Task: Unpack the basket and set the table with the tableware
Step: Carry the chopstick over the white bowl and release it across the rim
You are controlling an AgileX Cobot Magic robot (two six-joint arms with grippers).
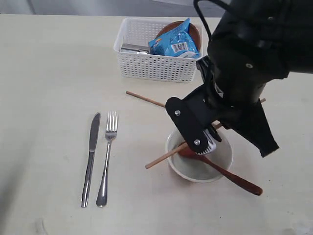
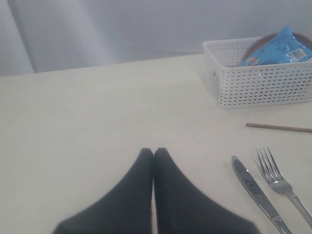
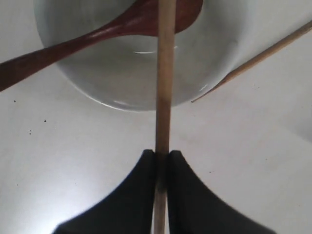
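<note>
Over the bowl (image 3: 112, 83) runs a chopstick (image 3: 165, 73), clamped between the right gripper's (image 3: 162, 157) jaws. Only the wrist view shows that grip; in the exterior view the arm (image 1: 254, 54) covers it. The spoon (image 3: 58, 51) rests in the bowl, and a second chopstick (image 3: 258, 57) lies just beside it. The left gripper (image 2: 154, 152), pressed together, hangs near the knife (image 2: 253, 187) and fork (image 2: 278, 183).

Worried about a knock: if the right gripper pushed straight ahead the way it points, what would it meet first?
Probably the bowl rim, just ahead of the right gripper holding a chopstick; depth is unclear.
</note>
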